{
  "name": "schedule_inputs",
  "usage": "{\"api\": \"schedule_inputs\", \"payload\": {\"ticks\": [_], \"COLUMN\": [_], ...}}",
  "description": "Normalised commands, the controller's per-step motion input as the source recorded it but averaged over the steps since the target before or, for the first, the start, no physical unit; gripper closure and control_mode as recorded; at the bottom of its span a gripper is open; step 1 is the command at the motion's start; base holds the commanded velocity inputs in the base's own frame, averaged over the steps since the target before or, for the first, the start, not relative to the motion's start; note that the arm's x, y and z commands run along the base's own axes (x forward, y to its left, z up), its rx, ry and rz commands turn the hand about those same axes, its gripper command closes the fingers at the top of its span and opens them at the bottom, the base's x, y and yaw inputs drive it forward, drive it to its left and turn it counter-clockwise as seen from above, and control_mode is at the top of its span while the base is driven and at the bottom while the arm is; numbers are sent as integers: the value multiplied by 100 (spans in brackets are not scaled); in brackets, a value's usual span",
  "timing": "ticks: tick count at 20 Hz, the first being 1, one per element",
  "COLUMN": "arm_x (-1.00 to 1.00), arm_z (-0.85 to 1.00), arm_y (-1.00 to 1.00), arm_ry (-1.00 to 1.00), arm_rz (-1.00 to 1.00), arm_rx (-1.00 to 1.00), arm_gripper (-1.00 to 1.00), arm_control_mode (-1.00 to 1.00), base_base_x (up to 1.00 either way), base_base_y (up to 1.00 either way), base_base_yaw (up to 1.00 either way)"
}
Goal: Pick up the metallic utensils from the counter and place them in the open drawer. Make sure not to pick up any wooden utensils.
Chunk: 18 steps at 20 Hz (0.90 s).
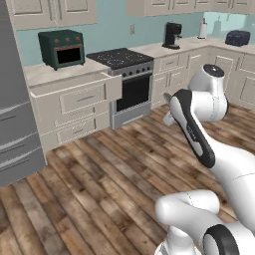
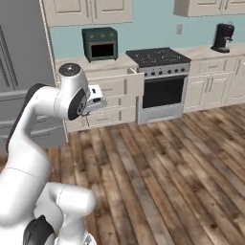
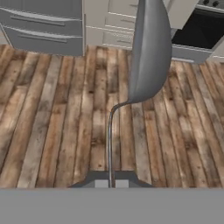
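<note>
In the hand view a grey metal spoon (image 3: 146, 57) runs up the middle of the frame. Its thin handle rises from the bottom centre, bends in a small curve, and widens into a long, smooth oval bowl that reaches the top edge. The metal is plain matte grey with a soft sheen down one side of the bowl. The hand (image 3: 111, 183) is pressed together on the end of the handle, its two dark tips pinching the stem between them.

Behind the spoon lies a wood plank floor (image 3: 52, 118) of brown and grey boards with rough grain. At the upper left of that view are the grey fridge drawers (image 3: 41, 28) with slim bar handles; at the upper right is the dark glass of the oven door (image 3: 199, 30).

In the left base view the open drawer (image 1: 74, 92) sits at centre left, cream-white with a recessed panel front and a slim grey handle, pulled out from the cabinet under the bench (image 1: 42, 73). The bench is a pale beige stone-look slab. A dark green toaster oven (image 1: 62, 48) stands on it, and a steel stove (image 1: 124, 82) with black burners stands just beside the drawer. The white arm (image 1: 199, 124) with dark joints fills the lower right.

In the right base view the same drawer (image 2: 112, 81) is at upper centre.
</note>
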Motion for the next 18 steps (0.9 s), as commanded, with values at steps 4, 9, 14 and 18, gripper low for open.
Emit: {"api": "schedule_inputs", "payload": {"ticks": [4, 9, 14, 18], "arm_x": [0, 0, 0, 0], "arm_z": [0, 0, 0, 0], "arm_y": [0, 0, 0, 0], "arm_ry": [0, 0, 0, 0], "arm_rz": [0, 0, 0, 0], "arm_rx": [0, 0, 0, 0], "arm_gripper": [100, 100, 100, 100], "arm_control_mode": [100, 100, 100, 100], "base_base_x": [100, 100, 99, 83], "base_base_y": [2, 1, 21, 2], "base_base_yaw": [26, 24, 16, 12]}}
